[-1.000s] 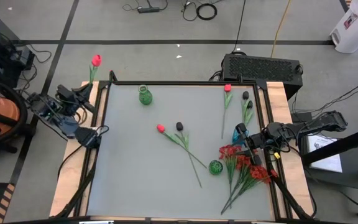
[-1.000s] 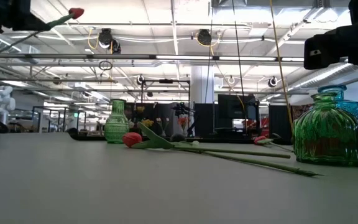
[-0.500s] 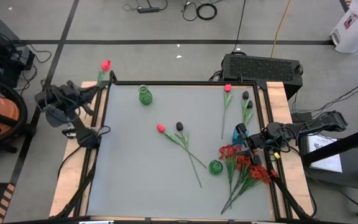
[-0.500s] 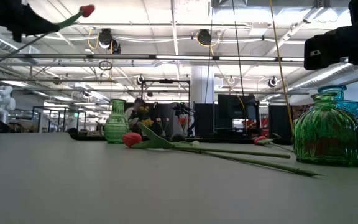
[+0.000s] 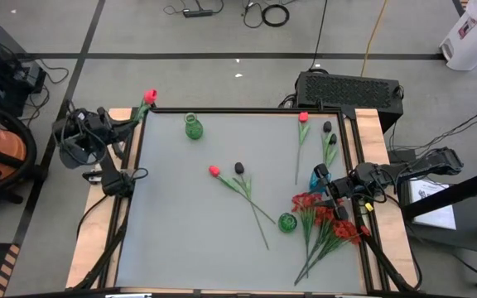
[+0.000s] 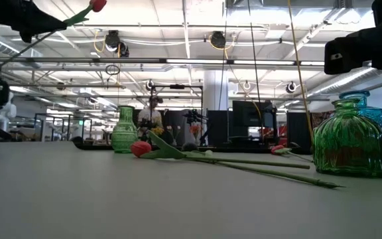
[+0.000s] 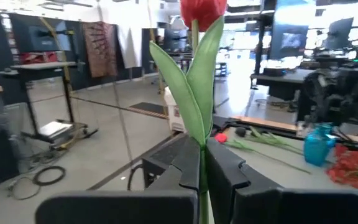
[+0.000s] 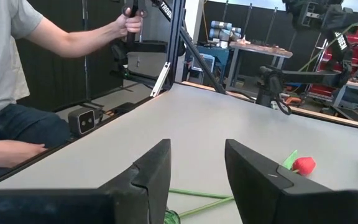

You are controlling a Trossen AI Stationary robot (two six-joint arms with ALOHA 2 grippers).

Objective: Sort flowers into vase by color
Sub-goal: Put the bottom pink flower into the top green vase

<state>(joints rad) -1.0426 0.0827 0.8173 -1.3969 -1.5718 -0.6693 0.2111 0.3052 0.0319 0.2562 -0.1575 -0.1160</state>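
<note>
Raised tulip (image 5: 149, 97) swung nearer green vase (image 5: 193, 127), left hand (image 5: 116, 128) clamped

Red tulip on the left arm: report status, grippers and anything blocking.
Left gripper shut on red tulip, held off the table's left rear corner. Right gripper open, idle at right edge. Green vase nearest, nothing between.

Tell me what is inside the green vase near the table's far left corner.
Nothing shows in the green vase: no stem rises from its mouth in the high or low view. Its inside is hidden behind tinted glass.
</note>
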